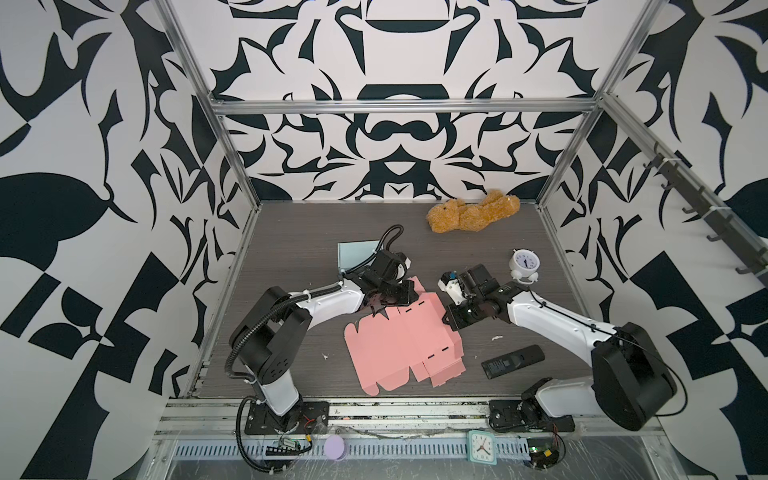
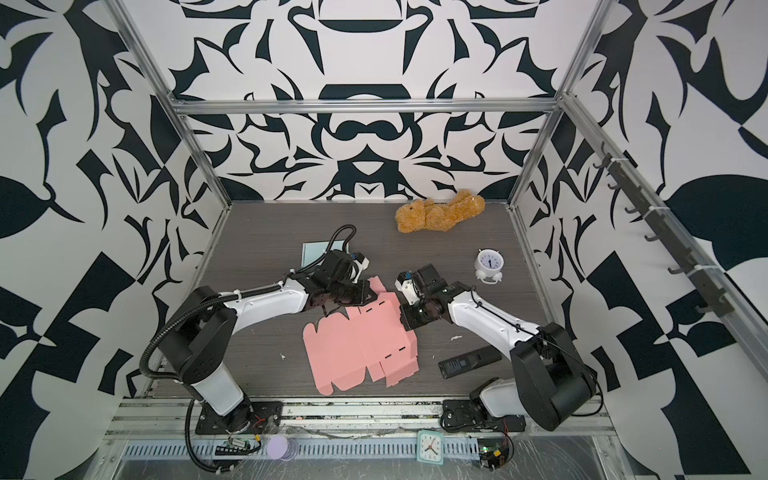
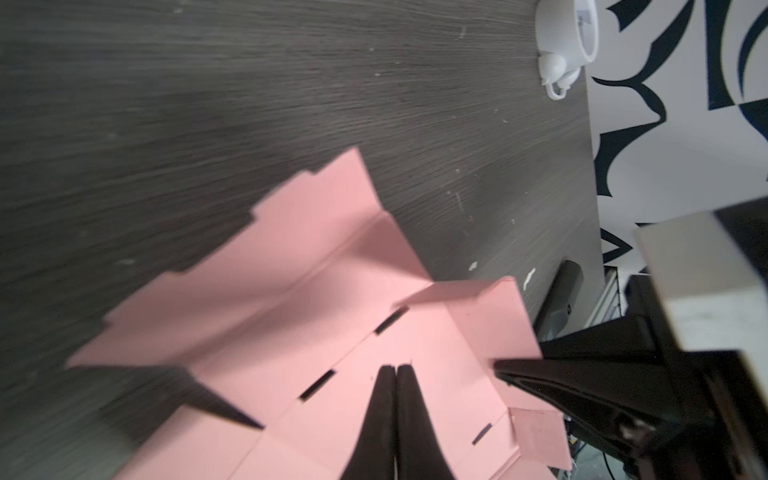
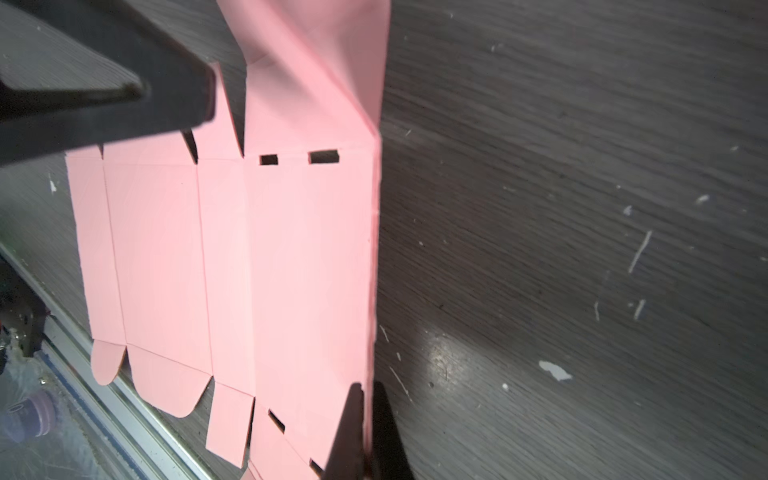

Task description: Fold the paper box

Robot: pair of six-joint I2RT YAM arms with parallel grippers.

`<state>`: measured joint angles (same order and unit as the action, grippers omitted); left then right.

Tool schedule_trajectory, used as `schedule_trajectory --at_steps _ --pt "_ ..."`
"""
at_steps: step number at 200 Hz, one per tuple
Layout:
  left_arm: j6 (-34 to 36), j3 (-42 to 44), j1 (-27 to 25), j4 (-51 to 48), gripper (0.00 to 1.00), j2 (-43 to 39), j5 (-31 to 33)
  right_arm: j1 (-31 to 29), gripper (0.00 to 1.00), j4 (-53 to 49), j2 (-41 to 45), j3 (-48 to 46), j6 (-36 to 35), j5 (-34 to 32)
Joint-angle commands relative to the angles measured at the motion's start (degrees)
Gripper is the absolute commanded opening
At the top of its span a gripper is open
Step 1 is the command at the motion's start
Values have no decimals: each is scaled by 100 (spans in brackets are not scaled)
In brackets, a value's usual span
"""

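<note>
Dark woodgrain tabletop [image 1: 291,232], black-and-white patterned walls [image 1: 395,166]

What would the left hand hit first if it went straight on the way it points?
The pink paper box. The left hand, shut, points at the panel between the slots, directly ahead of its tips. Whether the tips already touch it is unclear.

STEREO HEAD, WRIST CAMERAS: You look down from high over the front rail [image 1: 415,419]. Both top views tilt onto the whole tabletop [image 1: 291,232] and the back wall [image 1: 399,137], far off and nearly identical. Your wrist cameras ride close. The left one sights along the left gripper [image 3: 396,368] toward the white alarm clock [image 3: 569,37] at 2 o'clock, the right one along the right gripper [image 4: 366,386] with the front rail at the lower left of its picture. The paper box [image 4: 291,249] at centre appears in all four views.
</note>
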<state>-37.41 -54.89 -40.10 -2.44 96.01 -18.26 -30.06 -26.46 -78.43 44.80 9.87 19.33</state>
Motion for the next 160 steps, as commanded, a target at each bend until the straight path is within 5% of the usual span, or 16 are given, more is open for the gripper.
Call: schedule_trajectory --at_steps 1,62,160 --pt "140 294 261 -246 6 -398 173 -113 0 -146 190 279 -165 -241" --pt "436 761 1024 -592 7 -849 360 -272 0 -210 151 363 -187 -395" --pt "632 577 1020 -518 8 -214 253 -378 0 -302 140 503 -223 -536"
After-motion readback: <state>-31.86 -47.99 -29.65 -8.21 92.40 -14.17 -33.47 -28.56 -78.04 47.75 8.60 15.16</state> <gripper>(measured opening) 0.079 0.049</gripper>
